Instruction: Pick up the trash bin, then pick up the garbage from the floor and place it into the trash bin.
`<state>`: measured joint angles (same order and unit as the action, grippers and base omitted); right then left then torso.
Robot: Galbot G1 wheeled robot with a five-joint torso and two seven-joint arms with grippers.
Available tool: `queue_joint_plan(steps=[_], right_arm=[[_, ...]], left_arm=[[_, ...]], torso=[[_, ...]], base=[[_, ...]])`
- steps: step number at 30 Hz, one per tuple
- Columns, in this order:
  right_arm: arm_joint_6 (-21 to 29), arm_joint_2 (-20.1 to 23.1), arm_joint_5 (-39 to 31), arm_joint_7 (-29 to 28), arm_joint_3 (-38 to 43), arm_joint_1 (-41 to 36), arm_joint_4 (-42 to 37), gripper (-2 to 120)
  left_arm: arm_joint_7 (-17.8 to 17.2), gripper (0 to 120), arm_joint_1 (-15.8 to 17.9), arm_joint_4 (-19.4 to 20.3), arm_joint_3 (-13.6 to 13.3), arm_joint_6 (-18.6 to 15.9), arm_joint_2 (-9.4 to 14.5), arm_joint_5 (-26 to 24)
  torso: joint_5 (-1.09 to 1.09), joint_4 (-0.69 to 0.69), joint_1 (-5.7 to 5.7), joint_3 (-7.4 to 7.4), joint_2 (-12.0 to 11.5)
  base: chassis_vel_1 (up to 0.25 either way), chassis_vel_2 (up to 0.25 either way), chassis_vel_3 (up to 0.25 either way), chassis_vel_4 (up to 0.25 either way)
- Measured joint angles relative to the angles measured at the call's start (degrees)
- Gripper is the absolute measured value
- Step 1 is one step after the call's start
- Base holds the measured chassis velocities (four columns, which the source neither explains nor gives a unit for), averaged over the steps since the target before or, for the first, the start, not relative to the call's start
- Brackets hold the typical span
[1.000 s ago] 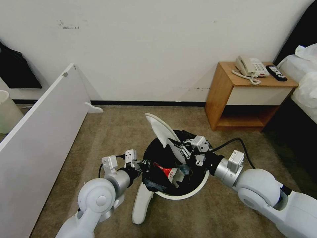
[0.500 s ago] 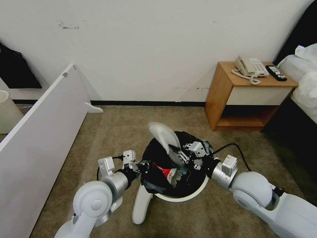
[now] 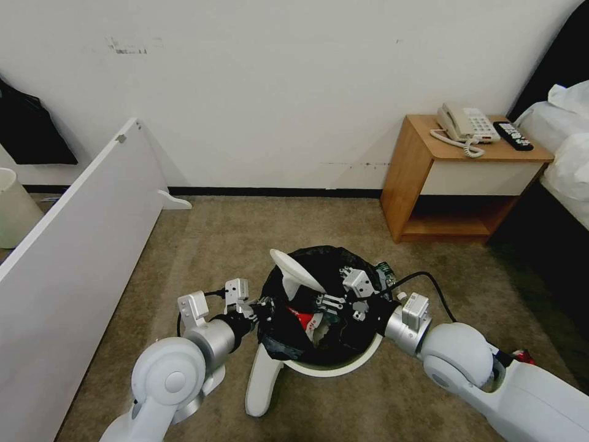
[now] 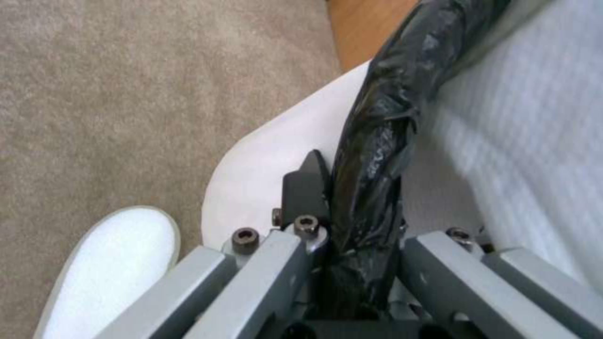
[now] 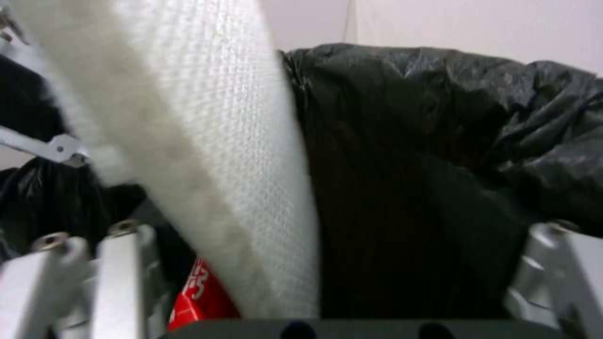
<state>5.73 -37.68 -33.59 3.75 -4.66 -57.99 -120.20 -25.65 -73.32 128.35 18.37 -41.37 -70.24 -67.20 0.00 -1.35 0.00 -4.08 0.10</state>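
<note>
While the left hand [image 3: 261,305] pinches the bag-lined rim of the bin [image 3: 319,362] on its left side, the right hand [image 3: 334,301] sits over the bin's mouth with its fingers spread around a white slipper [image 3: 294,273]. That slipper stands steeply, heel end down inside the bag, toe rising up and to the left. It seems nearly dropped. A second slipper [image 3: 261,380] lies on the floor [image 3: 215,245] just beside the bin, nearer the left arm, long axis running toward the robot.
</note>
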Motion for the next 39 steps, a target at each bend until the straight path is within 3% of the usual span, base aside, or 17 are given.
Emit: queue_joint_plan(steps=[2, 13, 25, 32, 39], right_arm=[[0.19, -0.03, 0.03, -0.11, 0.3, -0.18, -0.08, 96], [1.06, 1.31, -1.26, 0.19, 2.35, -0.12, -3.29, 97], [1.13, 4.59, -2.16, 1.49, 3.24, -0.91, -5.47, 99], [1.49, 4.44, -2.69, 1.45, 2.9, -0.84, -4.96, 99], [5.47, 2.68, -8.88, -3.7, 1.65, 0.87, -5.22, 99]], left_arm=[[-0.44, 1, 0.06, 0.02, 0.27, 0.04, 0.06, -0.43], [-3.57, 1, -0.16, -0.8, 0.86, 0.25, 0.46, -0.89], [-5.63, 1, 0.52, -1.77, 1.42, 0.49, -1.61, -0.59], [-5.6, 1, 0.52, -1.83, 1.73, 0.57, -2.37, -0.4], [-4.51, 1, -0.13, -1.39, 1.48, 0.51, -3.04, 0.6]], torso=[[0.0, 0.0, 0.0, 0.0, 0.0], [-0.01, 0.0, 0.0, 0.0, 0.0], [0.0, 0.0, 0.0, 0.0, 0.0], [0.0, 0.0, 0.0, 0.0, 0.0], [0.01, 0.0, 0.0, 0.0, -0.01]], base=[[0.0, 0.0, 0.0, 0.0], [0.0, 0.0, 0.0, 0.0], [0.0, 0.0, 0.0, 0.0], [0.0, 0.0, 0.0, 0.0], [0.0, 0.0, 0.0, 0.0]])
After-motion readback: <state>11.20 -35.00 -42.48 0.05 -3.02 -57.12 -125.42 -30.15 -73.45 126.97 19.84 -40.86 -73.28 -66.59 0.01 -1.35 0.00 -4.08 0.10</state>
